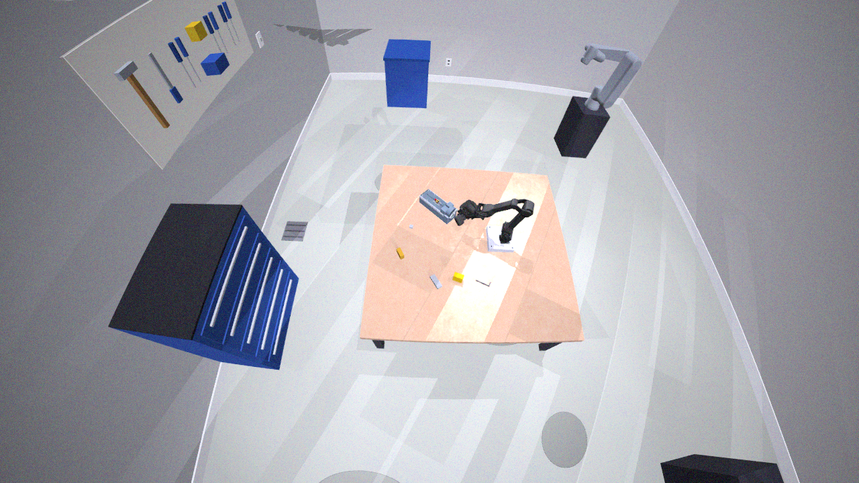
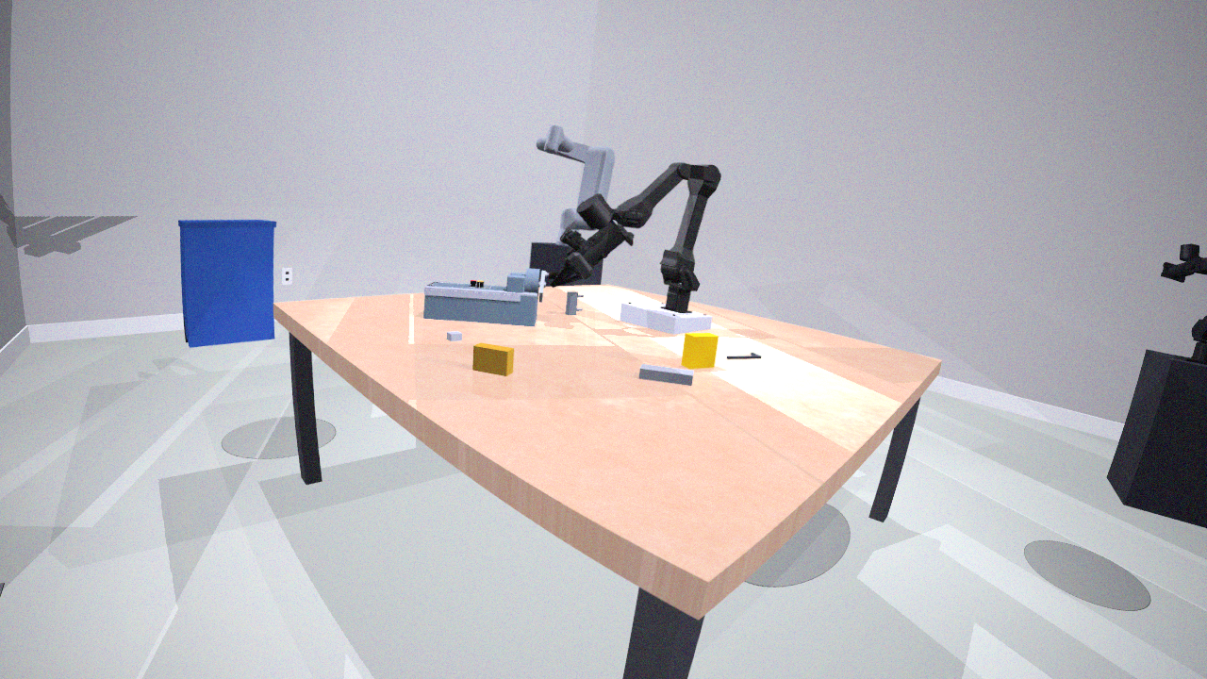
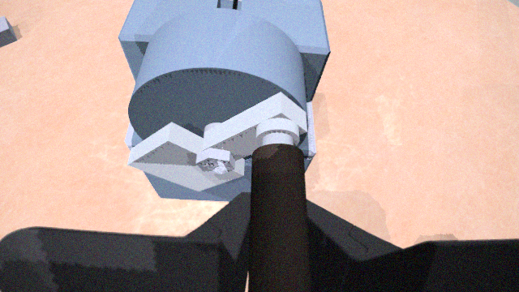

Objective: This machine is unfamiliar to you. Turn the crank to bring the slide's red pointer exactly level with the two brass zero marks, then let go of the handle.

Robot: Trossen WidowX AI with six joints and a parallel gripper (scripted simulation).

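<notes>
We see a wide tan bench (image 1: 420, 315) (image 2: 590, 455) (image 3: 405, 101) on dark legs, with bright and dim patches across its top. Around it is a pale floor (image 1: 468, 420) (image 2: 421, 590) with gray walls. A blue box cupboard (image 1: 407, 80) (image 2: 227, 283) and a big blue chest with drawers (image 1: 245, 288) stand well apart from the bench, and so does a gray arm (image 1: 621, 74) (image 2: 597, 173) on a black block. The gray-blue machine (image 1: 431, 206) (image 2: 481, 306) (image 3: 227, 49) sits on the bench, in from the edges. Our black arm (image 1: 495, 208) (image 2: 696, 202) reaches over to its crank (image 3: 251, 118) from a white base (image 1: 493, 247) (image 2: 633, 314). Our tool (image 1: 458, 219) (image 2: 550, 280) (image 3: 268, 204) is grasping the dark crank handle (image 3: 277, 195). The bulky round part is just past the crank, so room is tight there. We cannot tell if the red pointer is level with the marks. A tiny gray cube (image 1: 411, 226) (image 2: 454, 336) (image 3: 5, 32) is near the machine. A yellow block (image 1: 458, 277) (image 2: 700, 350), an orange block (image 1: 400, 253) (image 2: 492, 359), a gray bar (image 1: 435, 282) (image 2: 666, 373) and a thin dark hook (image 1: 483, 282) (image 2: 743, 356) lie apart from the crank, all inside the bench edges.
</notes>
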